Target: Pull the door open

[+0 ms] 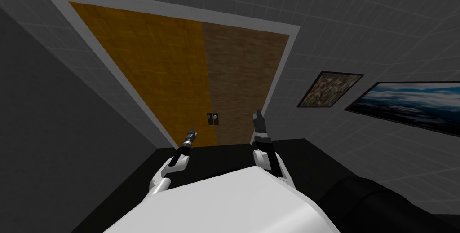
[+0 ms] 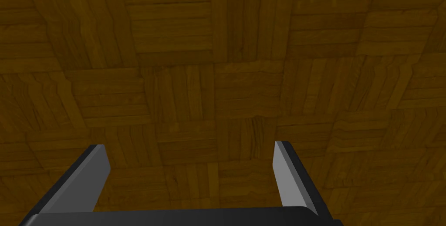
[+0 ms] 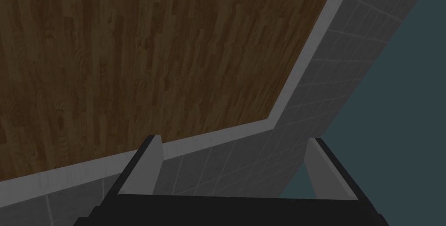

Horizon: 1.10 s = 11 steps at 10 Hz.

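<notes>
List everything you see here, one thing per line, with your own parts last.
yellow door leaf: one, yellow-brown parquet wood, left half of the doorway, shut
brown door leaf: one, darker brown wood, right half, shut
door frame: one, light grey, around both leaves
handles: two, dark plates side by side at the seam, one with a reddish knob, one with a pale knob
framed pictures: two, dark frames, on the wall right of the door
wall: grey, tiled, around the door
floor: black, before the door
rounded shape: one, black, low on my right; I cannot tell what it is
left gripper: one, open, pointed at the yellow leaf, short of the handles
right gripper: one, open, pointed at the brown leaf's edge by the frame
</notes>
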{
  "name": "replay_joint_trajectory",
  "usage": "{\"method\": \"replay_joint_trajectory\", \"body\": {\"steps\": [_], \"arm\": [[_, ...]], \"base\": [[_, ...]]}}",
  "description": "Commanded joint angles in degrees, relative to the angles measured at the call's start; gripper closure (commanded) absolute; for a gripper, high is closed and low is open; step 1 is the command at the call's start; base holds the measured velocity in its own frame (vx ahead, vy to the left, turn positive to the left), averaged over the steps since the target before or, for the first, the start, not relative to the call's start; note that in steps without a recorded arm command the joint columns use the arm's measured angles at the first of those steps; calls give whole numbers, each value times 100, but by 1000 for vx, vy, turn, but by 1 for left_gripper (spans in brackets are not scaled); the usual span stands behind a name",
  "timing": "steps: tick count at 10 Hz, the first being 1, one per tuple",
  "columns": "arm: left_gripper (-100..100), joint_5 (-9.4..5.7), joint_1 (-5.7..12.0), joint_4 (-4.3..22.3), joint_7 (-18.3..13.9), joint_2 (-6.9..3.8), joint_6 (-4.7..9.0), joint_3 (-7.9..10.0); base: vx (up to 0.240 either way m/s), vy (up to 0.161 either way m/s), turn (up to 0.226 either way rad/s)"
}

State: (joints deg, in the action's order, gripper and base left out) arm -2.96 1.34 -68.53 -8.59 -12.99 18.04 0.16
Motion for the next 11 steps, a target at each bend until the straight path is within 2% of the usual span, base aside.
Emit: {"method": "replay_joint_trajectory", "body": {"steps": [1,2,5,7,9,11], "arm": [[-100,-25,55,197,-20,-67,74,72],[-100,-80,11,324,-64,-222,104,235],[-100,-176,-31,541,-147,-472,169,497],[-100,-244,8,699,-223,-619,240,641],[-100,-262,78,742,-258,-632,282,645],[-100,-263,165,745,-279,-594,315,593]], "base": [[-41,5,-1],[-23,4,-22],[13,-1,-46],[102,-20,-160],[176,-14,-134],[187,-20,-154]]}}
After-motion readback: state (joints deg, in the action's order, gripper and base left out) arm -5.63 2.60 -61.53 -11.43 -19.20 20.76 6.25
